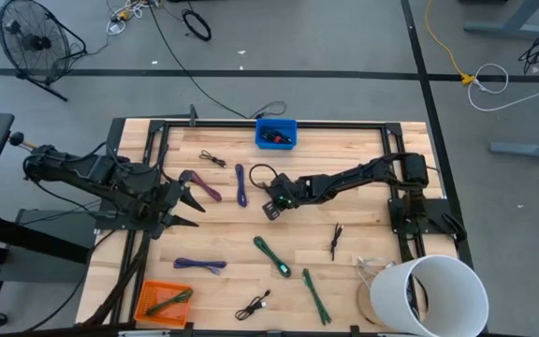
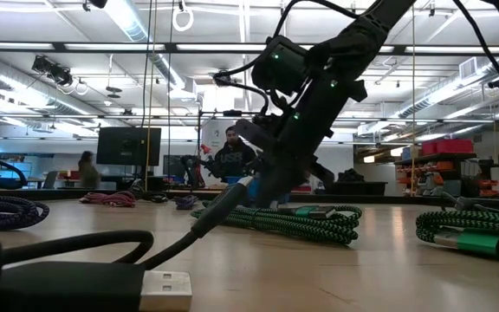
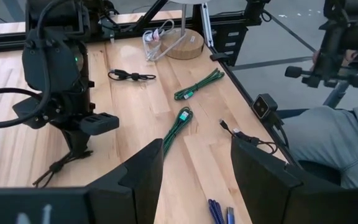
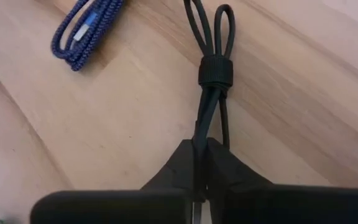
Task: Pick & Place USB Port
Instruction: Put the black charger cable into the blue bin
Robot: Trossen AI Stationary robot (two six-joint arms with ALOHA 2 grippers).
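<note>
A black USB cable bundle (image 4: pixel 215 68), tied with a black band, lies on the wooden table near its middle. My right gripper (image 1: pixel 273 208) is shut on it; the left wrist view shows that gripper (image 3: pixel 79 146) standing over the cable's free end (image 3: pixel 58 167). At the table's left my left gripper (image 3: pixel 194 174) hangs open above the wood with nothing between its fingers. Against the far edge stands a blue bin (image 1: pixel 276 134) holding dark items. My right gripper pinches the bundle's strands (image 4: pixel 199 134) between its two fingers, just short of the band. The fingers (image 4: pixel 229 171) slant down from the table's right side and lie along the strands. The looped end (image 4: pixel 219 25) beyond the band rests on the table.
Blue-purple cables (image 1: pixel 240 183) (image 1: pixel 200 265), green braided cables (image 1: pixel 273 255) (image 1: pixel 317 298) and small black cables (image 1: pixel 335 240) (image 1: pixel 253 305) are scattered over the wood. An orange tray (image 1: pixel 162 301) sits at the near left, a white bucket (image 1: pixel 433 295) at the near right.
</note>
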